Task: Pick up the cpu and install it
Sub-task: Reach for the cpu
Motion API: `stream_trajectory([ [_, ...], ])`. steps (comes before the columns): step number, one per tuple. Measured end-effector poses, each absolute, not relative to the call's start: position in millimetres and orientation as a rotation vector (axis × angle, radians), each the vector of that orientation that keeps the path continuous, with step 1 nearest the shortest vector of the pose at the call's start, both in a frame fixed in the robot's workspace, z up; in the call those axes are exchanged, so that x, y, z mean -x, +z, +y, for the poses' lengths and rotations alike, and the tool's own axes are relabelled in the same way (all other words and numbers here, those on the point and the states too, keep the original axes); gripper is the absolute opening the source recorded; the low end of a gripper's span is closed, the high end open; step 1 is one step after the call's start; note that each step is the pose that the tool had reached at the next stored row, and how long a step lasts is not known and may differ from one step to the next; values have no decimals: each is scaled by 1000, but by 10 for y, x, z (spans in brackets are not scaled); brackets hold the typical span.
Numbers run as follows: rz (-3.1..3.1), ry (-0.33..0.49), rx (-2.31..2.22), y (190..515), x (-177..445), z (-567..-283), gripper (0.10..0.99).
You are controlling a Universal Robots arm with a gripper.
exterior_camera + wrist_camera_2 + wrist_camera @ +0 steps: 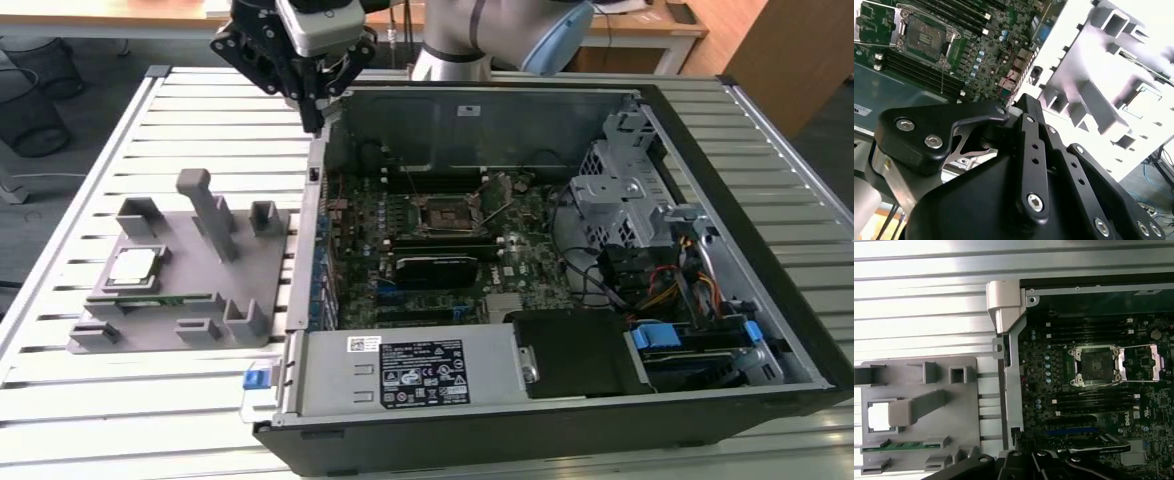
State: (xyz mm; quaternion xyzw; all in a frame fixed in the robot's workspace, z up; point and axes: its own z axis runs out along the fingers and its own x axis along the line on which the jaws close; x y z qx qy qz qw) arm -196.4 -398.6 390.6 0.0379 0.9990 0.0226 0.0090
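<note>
Exterior view: I note a slatted metal surface (80,400) carrying an open computer case (561,400) and a grey holder (187,300); desks (120,14) stand behind. The cpu (134,265) lies in the holder, well apart from the pincer (316,120), drawn narrow and empty at the case's corner. Second wrist view: black links (1034,165) block the pincer's tips. First wrist view: glare whitens the cpu (879,417); a post (916,407) overlaps its edge.

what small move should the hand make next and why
Probably shift toward the exterior view's left, over the grey holder: the cpu lies there untouched, while the hand hangs at a corner of the computer case, apart from it.
</note>
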Motion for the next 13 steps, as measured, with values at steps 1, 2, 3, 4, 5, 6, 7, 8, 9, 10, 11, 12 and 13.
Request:
stream_trajectory([
  [1,3120,71,-118,3906,1996,-3987,106],
  [2,3121,70,-119,3906,2029,-3986,106],
  [3,3121,70,-119,3906,2059,-3986,106],
  [4,3121,70,-119,3906,2092,-3986,106],
  [5,3121,70,-119,3906,2124,-3986,106],
  [6,3121,70,-119,3906,2145,-3986,106],
  [7,3121,71,-119,3905,2167,-3986,106],
  [8,3121,70,-119,3906,2194,-3987,106],
  [9,3121,70,-119,3905,2226,-3986,106],
  [10,3121,71,-119,3904,2258,-3986,106],
  [11,3121,70,-119,3904,2292,-3986,106],
  [12,3121,70,-119,3905,2326,-3986,106],
  [13,3121,70,-119,3904,2363,-3986,106],
])
